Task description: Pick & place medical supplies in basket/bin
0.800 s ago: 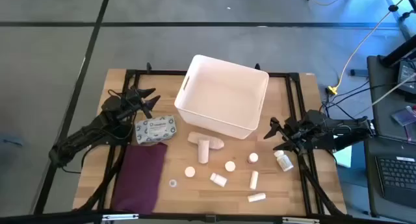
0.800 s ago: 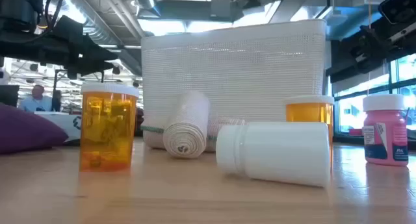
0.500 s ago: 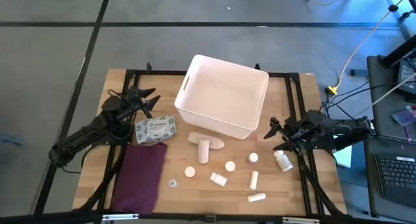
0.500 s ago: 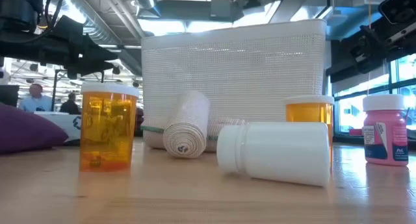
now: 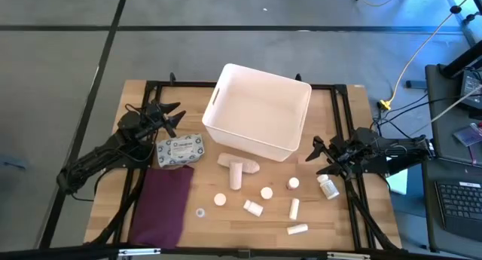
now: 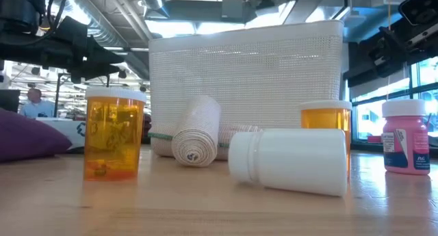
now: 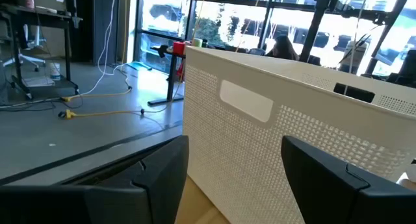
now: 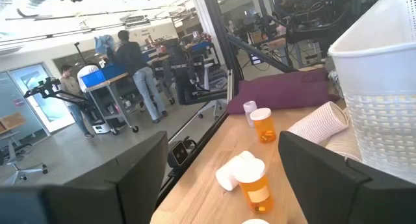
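Left gripper (image 5: 172,114) we logged partly open, empty, beside the grey-green packet (image 5: 179,149); right gripper (image 5: 319,157) likewise open, near a pink-capped bottle (image 5: 327,187). White bin (image 5: 258,111) stood mid-table, loose bottles (image 5: 253,208) before it.

- Only change is in the room behind the counter, low view, far left: the person (image 6: 33,103) seen there is alone now; a second, darker figure that stood just beside them half a second ago is gone.
- That person's head sits slightly further left than it did at the start of the clip.
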